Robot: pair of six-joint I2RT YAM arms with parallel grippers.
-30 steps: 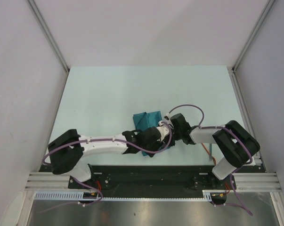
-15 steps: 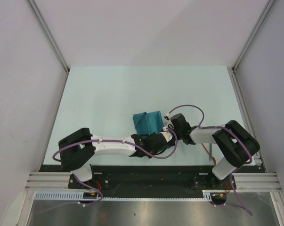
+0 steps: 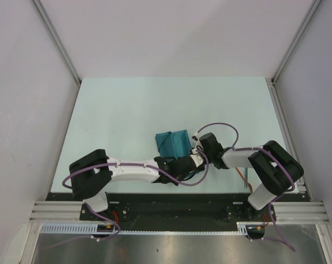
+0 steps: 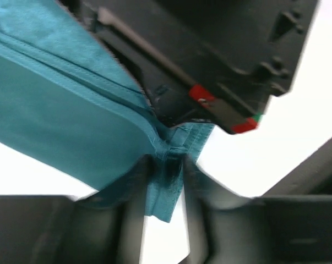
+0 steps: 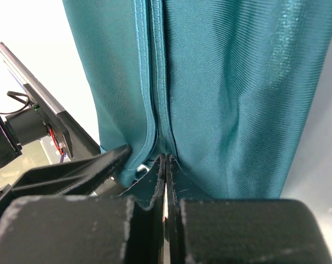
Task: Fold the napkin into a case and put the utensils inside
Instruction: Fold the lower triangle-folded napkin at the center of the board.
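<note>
Napkin (image 3: 174,142) lies bunched on the pale green table (image 3: 127,110), white walls (image 3: 171,33) around; only the right arm's jaws pinch it.

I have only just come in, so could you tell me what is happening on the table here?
Both arms are working on the teal napkin, which lies partly folded near the front of the table. The right hand is shut on its hemmed edge, and the left hand is partly open around a corner close beside it. Utensils lie at the right of the table.
</note>
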